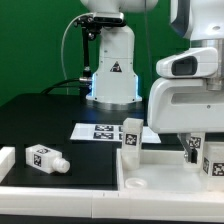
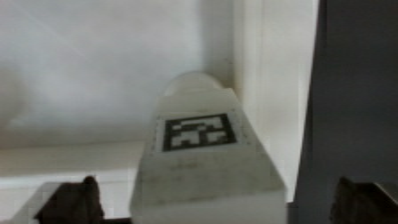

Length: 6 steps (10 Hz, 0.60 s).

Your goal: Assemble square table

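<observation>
The white square table top [image 1: 160, 172] lies at the front of the exterior view's right, with its raised rim up. One tagged leg [image 1: 133, 136] stands upright at its far corner. A second tagged leg [image 1: 212, 157] stands in the top under my gripper [image 1: 196, 148]. In the wrist view this leg [image 2: 205, 135] sits between my fingertips [image 2: 71, 200], with a gap on each side, next to the top's rim [image 2: 267, 60]. The gripper [image 2: 217, 205] is open around the leg. Another tagged leg [image 1: 45, 157] lies on the black table on the exterior view's left.
The marker board [image 1: 100, 131] lies flat behind the table top. A white block [image 1: 5, 160] sits at the exterior view's left edge. A long white rail [image 1: 60, 205] runs along the front. The robot base [image 1: 110, 75] stands at the back.
</observation>
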{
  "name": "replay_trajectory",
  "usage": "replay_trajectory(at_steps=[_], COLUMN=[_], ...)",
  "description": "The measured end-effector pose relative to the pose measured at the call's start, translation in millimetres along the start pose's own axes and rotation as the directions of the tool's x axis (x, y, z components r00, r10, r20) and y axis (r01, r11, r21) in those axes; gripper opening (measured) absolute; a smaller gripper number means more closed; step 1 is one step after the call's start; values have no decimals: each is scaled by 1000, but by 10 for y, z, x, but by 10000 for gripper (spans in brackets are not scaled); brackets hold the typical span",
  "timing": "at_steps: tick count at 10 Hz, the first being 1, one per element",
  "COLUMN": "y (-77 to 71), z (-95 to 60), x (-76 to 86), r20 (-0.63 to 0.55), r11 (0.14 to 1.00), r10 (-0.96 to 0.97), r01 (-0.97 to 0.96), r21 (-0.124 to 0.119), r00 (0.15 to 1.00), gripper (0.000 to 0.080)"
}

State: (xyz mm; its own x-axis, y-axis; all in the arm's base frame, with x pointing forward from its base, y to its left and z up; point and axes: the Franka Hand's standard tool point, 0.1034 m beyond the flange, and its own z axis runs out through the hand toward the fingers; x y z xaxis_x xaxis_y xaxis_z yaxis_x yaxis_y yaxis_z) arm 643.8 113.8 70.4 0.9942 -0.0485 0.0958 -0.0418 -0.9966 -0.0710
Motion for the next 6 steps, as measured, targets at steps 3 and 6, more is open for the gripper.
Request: replay_trajectory(at_steps=[3,6], y=[2,37], z=[2,6], x=[-1,-11], r20=[0,-26], r11=[996,911], r10=[93,412], r01=[-93,-412], r21=[0,3], r00=[996,911], gripper=[410,286])
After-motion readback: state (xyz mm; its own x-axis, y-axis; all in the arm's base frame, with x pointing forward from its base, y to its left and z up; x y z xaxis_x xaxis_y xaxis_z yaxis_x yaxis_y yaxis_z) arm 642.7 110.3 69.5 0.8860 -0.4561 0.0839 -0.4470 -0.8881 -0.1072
